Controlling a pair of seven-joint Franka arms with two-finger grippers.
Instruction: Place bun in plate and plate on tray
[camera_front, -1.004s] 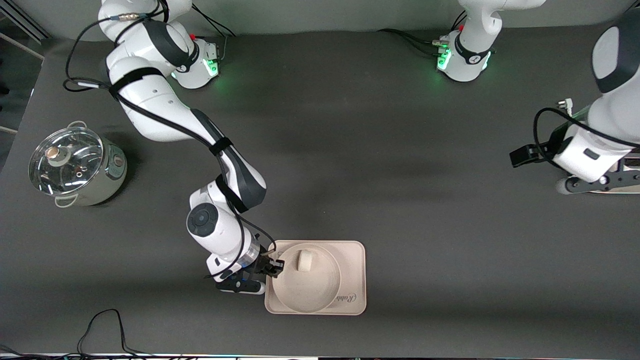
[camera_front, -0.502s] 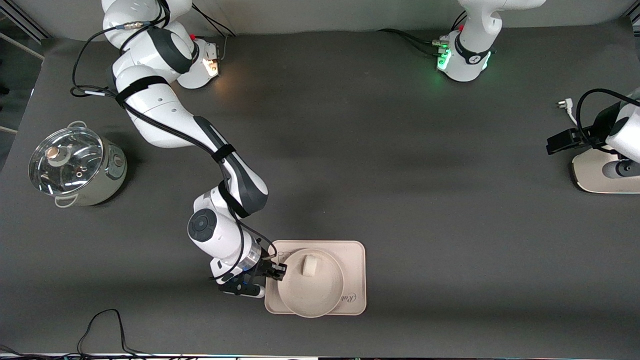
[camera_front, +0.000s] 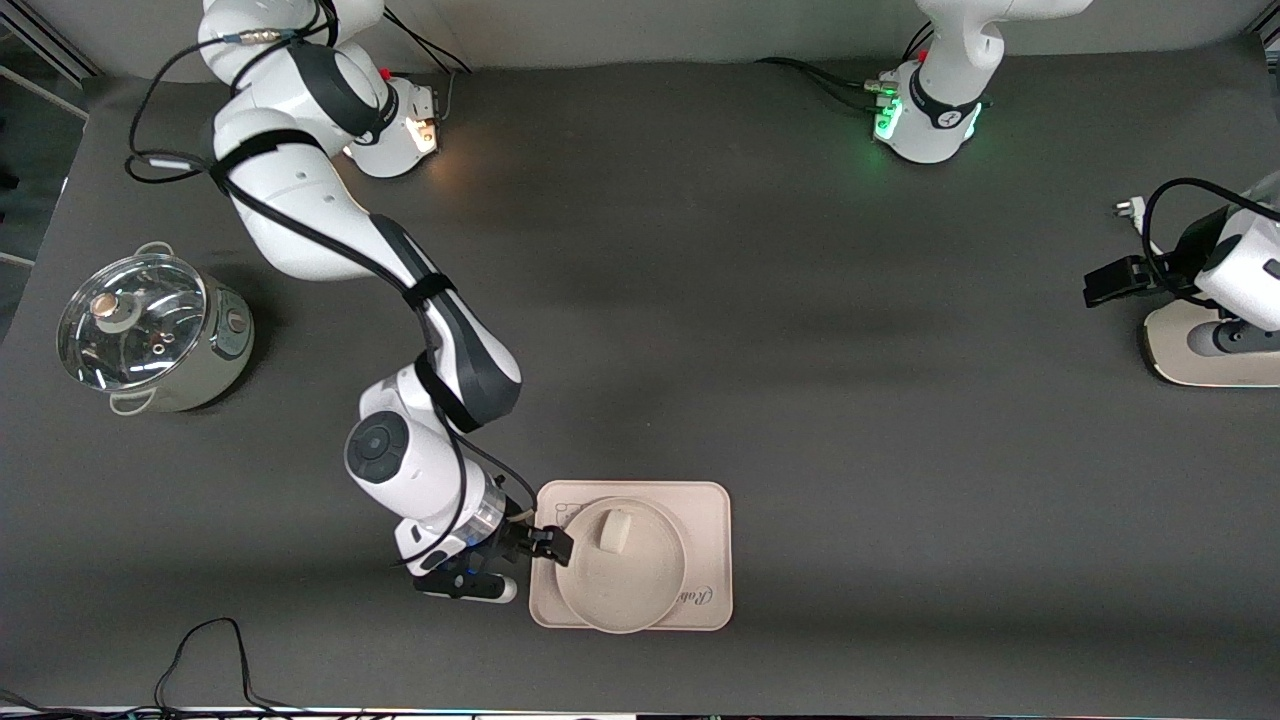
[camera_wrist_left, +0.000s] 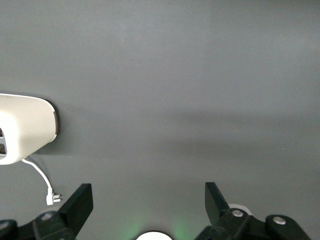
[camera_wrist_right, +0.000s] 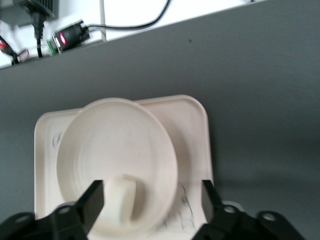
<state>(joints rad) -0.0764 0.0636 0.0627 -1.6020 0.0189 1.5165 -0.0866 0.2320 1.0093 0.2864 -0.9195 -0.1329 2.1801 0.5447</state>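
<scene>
The bun (camera_front: 614, 531) sits in the plate (camera_front: 630, 590), off-centre, in the part of the dish farther from the front camera. The plate rests on the tray (camera_front: 712, 520), covering most of it; the tray's printed script shows past the plate's rim toward the left arm's end, and a small drawing shows at the tray's corner near the right gripper (camera_front: 548, 545).

The right gripper is at the tray's edge toward the right arm's end of the counter (camera_front: 800, 350), just beside the plate's rim. In the right wrist view its fingers (camera_wrist_right: 92, 205) stand wide apart with nothing between them; the bun (camera_wrist_right: 120, 200) lies in the plate (camera_wrist_right: 120, 145) just past the fingertips, nearer one finger than the other, and the tray (camera_wrist_right: 195, 130) spreads out under the plate. It cannot be told whether the fingertips touch the rim.

The left gripper (camera_wrist_left: 147, 205) waits well apart from the tray, at the left arm's end of the counter, over bare dark surface with its fingers (camera_wrist_left: 80, 205) fully spread and empty. A cream appliance (camera_front: 1200, 350) with a white cord and plug (camera_wrist_left: 50, 197) lies close to it. A glass-lidded pot (camera_front: 150, 335) stands at the right arm's end.
</scene>
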